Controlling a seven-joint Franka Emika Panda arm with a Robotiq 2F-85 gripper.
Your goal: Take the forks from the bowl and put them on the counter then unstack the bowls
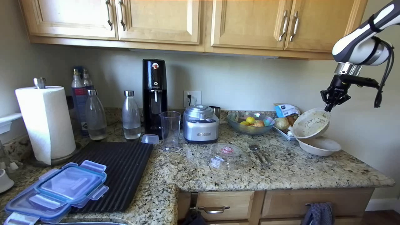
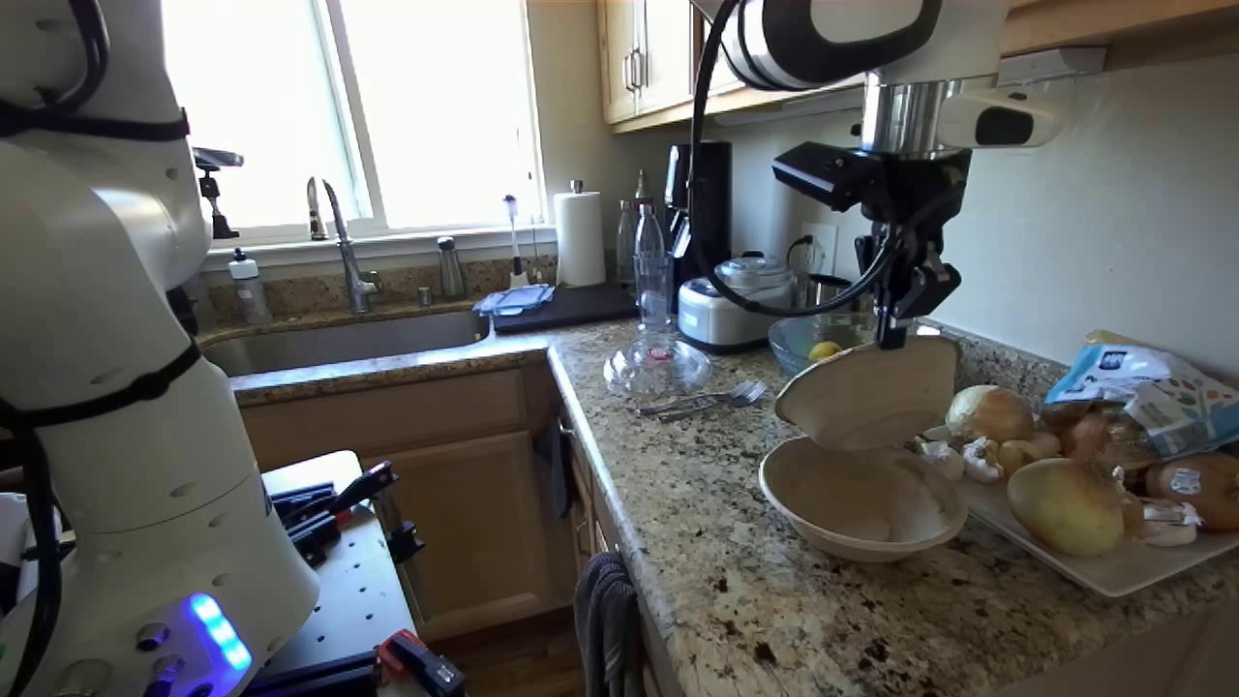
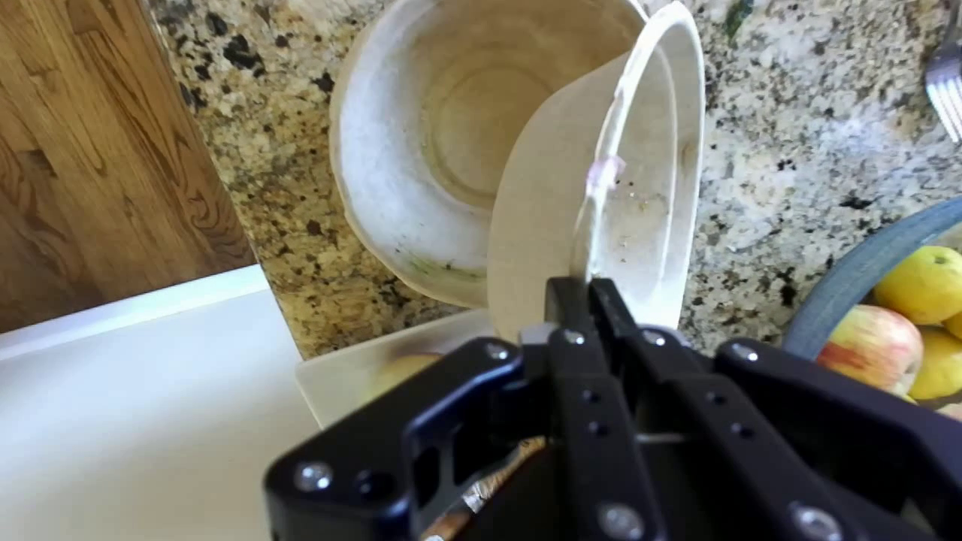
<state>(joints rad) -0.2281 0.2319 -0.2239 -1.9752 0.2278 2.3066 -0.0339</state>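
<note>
My gripper is shut on the rim of an off-white bowl. This bowl hangs steeply tilted, its inside facing the camera in an exterior view. Right below it, the second bowl sits upright on the granite counter. From above, the held bowl covers part of the lower bowl; whether the two touch I cannot tell. The silver forks lie on the counter, well to the side of both bowls. In the wrist view only one fork's tines show at the edge.
A white tray of onions and garlic sits close beside the bowls, a blue-white bag on top. Near it is a glass fruit bowl. A clear plastic lid lies by the forks. The food processor stands behind.
</note>
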